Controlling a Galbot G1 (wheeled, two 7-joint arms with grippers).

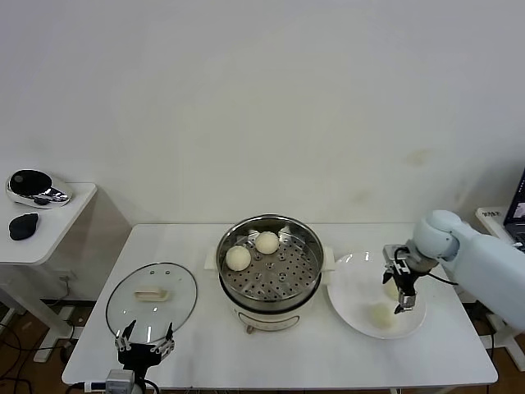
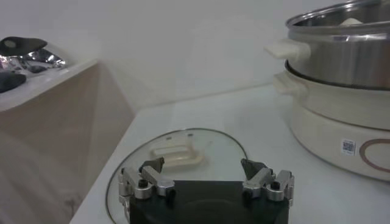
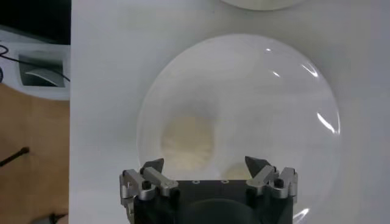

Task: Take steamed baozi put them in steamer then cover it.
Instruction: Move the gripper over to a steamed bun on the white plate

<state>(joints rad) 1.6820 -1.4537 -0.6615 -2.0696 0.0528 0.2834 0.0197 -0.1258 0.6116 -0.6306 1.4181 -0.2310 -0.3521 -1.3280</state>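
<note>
Against a plain white wall, the counter (image 1: pixel 344 361) is carrying the steamer (image 1: pixel 269 271) at its middle, two baozi (image 1: pixel 238 258) already sitting inside. The right claw (image 1: pixel 399 289) is hovering released over the plate (image 1: pixel 353 287) by the right edge; next it needs to be lowering onto a bun (image 3: pixel 187 141) and clenching, while the left claw (image 1: pixel 144 345) is waiting released at the front-left corner by the cover (image 1: pixel 152 294).

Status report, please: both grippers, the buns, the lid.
Right gripper open above plate, over two baozi. Left gripper open, parked by cover. Two buns in steamer, uncovered. Nothing blocking.

My right arm (image 1: pixel 480 258) is smooth, pale blue-white, with a rounded joint and a thin black cable near the wrist. Each gripper has a black block body, silver metal knuckles with dark screws, and dark pointed jaws.
</note>
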